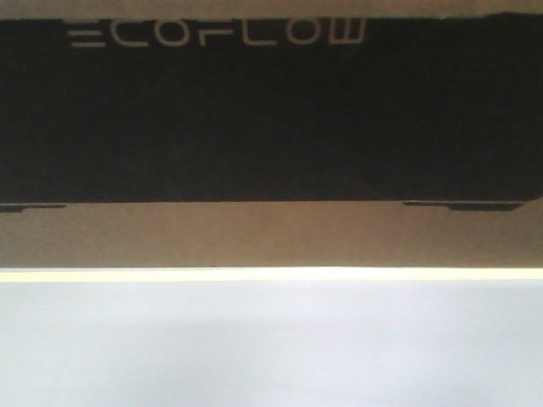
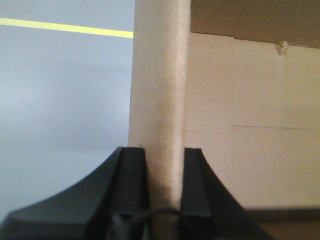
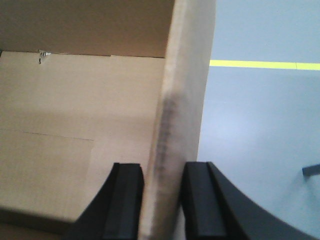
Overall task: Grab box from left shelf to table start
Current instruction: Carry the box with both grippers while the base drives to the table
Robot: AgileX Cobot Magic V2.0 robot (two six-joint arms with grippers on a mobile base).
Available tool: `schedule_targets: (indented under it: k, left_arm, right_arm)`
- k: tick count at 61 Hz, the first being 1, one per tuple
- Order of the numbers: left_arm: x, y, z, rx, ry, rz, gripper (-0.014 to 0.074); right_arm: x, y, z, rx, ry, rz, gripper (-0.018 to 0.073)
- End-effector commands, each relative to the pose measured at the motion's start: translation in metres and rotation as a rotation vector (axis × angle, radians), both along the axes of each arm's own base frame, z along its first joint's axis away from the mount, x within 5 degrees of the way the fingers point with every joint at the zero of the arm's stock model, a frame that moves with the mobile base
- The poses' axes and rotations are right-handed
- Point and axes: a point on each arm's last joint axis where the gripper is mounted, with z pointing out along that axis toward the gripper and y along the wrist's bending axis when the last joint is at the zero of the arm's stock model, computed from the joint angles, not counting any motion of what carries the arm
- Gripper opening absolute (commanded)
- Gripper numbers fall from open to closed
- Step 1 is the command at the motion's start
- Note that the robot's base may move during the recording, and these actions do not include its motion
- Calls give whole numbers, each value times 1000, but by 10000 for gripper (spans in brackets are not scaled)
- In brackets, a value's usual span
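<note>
The box point(image 1: 271, 237) fills the front view: brown cardboard with a black panel point(image 1: 271, 119) reading "ECOFLOW". In the left wrist view, my left gripper point(image 2: 165, 160) is shut on the box's upright side wall point(image 2: 160, 85), one black finger point(image 2: 132, 180) on each face. The right wrist view shows my right gripper point(image 3: 162, 175) shut the same way on the opposite wall point(image 3: 182, 100). The open inside of the box point(image 2: 250, 125) point(image 3: 75, 110) shows plain cardboard. The left shelf and the table are out of view.
A pale grey floor point(image 1: 271, 348) with a yellow stripe point(image 1: 271, 274) lies below and beyond the box. The same grey surface and stripe point(image 2: 65, 27) point(image 3: 265, 64) show outside each held wall in the wrist views.
</note>
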Motion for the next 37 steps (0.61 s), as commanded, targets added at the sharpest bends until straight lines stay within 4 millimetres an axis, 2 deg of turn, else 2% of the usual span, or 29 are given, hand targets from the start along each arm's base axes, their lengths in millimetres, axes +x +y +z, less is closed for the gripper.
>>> schedule_targets:
  k: [1,37]
  left_arm:
    - [-3,1,27,-100,-217,-31,-87]
    - [-4,2,26,-93,-206,-26,-87]
  right_arm:
    - [4,-4,17,-29,-145,-39,18]
    - [4,-4,17,-29,-145,-39,18]
